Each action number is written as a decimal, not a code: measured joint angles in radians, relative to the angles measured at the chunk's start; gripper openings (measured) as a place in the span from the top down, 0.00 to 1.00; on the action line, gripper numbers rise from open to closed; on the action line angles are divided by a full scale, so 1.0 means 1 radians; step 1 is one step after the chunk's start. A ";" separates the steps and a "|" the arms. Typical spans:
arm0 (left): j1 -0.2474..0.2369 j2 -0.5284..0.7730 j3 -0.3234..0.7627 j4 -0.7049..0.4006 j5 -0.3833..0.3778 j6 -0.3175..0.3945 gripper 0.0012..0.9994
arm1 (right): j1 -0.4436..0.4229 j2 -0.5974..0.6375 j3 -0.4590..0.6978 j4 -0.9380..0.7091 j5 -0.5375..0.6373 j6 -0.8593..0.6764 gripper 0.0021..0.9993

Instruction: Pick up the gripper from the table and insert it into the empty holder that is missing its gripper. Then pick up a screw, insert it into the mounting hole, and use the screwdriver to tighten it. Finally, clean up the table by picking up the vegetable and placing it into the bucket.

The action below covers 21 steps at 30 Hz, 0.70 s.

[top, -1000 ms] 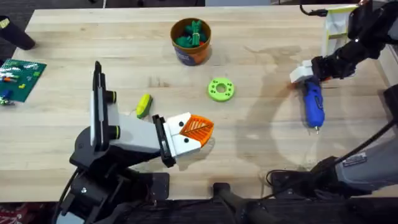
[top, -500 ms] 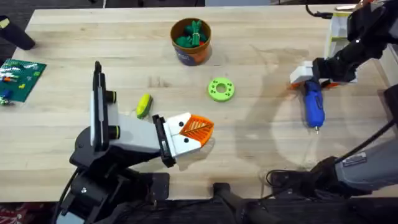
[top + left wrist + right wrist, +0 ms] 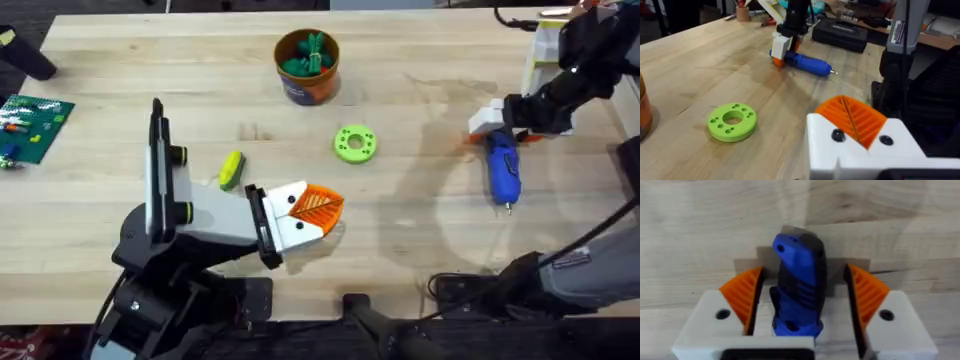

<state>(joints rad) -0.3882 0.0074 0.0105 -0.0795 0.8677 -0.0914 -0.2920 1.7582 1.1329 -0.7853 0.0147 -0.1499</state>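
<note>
Straddling the blue pen-shaped electric screwdriver (image 3: 799, 282), the right end effector (image 3: 802, 300) is spread, not yet gripping (centre, then close squarely, lifting the bit level).

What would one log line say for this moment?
right hand: open around screwdriver | left hand: idle | vegetable: on table

Pale butcher-block style wooden table (image 3: 420, 230) with visible plank seams and grain, pretty evenly lit, soft shadows only. A green printed circuit board (image 3: 32, 122) sits near its far-left edge. Past the table edge there's a cluttered workbench with a flat black case (image 3: 840, 34) and a small tan cup of pens (image 3: 742, 11). Dark floor below.
</note>
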 joint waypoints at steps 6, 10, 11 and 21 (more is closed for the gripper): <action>0.000 0.000 0.000 0.000 0.000 0.000 0.99 | -0.002 -0.001 -0.001 -0.003 0.005 0.012 0.58; 0.000 0.000 0.000 0.000 0.000 0.000 0.99 | -0.004 -0.001 -0.007 -0.006 0.014 0.016 0.97; 0.000 0.000 0.000 0.000 0.000 0.000 0.99 | -0.004 -0.001 -0.007 -0.007 0.014 0.016 0.97; 0.000 0.000 0.000 0.000 0.000 0.000 0.99 | -0.004 -0.001 -0.003 -0.053 0.012 0.024 0.97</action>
<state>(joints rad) -0.3882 0.0074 0.0105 -0.0795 0.8679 -0.0914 -0.2958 1.7573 1.1301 -0.8383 0.0269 -0.1264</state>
